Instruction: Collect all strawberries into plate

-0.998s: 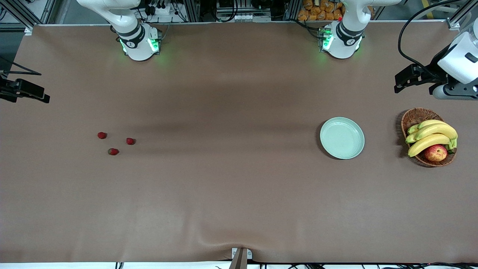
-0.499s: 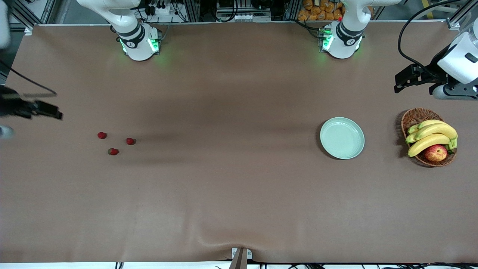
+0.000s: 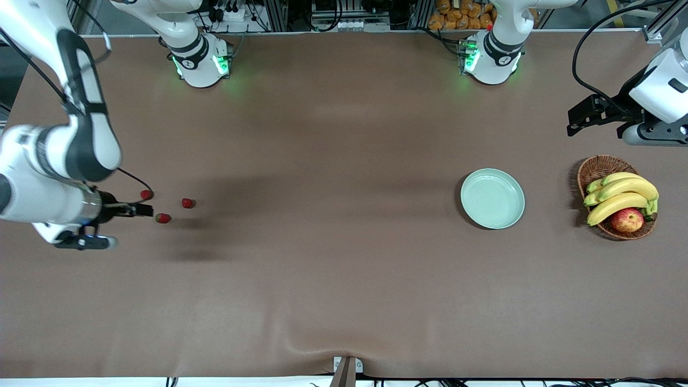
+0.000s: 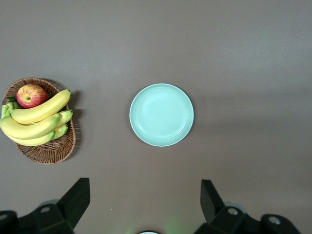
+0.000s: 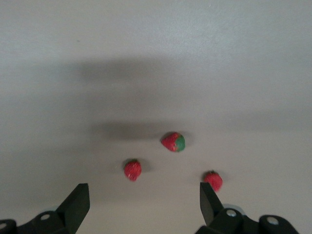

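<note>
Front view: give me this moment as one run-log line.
right gripper: open, over strawberries | left gripper: open, waiting above basket | plate: empty | strawberries in plate: none

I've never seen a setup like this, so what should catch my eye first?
The right gripper, fingers open, hangs over three strawberries toward the right arm's end of the table. The mint-green plate lies bare toward the left arm's end, beside a wicker basket of bananas.

Robotics lab, not a home. Two white robot arm bases (image 3: 201, 64) with green status lights are bolted along one edge of a wide tabletop (image 3: 344, 279) under brown cloth. Aluminium framing (image 3: 279, 13), cables and electronics run along that same edge.
</note>
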`<state>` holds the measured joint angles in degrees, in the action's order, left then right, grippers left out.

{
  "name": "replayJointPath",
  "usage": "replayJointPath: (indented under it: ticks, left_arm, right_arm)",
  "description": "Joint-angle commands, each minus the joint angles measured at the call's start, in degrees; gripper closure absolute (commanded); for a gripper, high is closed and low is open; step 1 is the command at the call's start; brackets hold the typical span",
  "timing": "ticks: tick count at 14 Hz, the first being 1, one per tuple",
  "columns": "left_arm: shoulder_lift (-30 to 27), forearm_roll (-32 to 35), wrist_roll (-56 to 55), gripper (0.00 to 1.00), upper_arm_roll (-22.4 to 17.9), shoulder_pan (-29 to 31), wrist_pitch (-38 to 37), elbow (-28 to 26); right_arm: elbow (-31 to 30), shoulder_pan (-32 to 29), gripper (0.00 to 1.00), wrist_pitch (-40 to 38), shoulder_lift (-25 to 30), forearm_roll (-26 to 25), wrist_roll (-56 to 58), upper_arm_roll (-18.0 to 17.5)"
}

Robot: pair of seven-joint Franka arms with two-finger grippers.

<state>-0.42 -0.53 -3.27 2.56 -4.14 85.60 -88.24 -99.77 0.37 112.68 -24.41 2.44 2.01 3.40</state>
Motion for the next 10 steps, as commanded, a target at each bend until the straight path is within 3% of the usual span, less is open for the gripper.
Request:
replayJointPath:
  ticks: [1,10]
  left_arm:
    - [0.42,0.0,0.63,0.0,0.25,0.8,0.97,0.35]
    - [1.12,0.18,0.63,0.0,0.16,1.07,2.03,0.35]
  right_arm:
    - [-1.48,1.65,0.0,2.1,-2.82,0.99,0.19,0.03]
    - [-3.76,4.12,0.0,2.45,-7.75,1.26,-3.94,0.03]
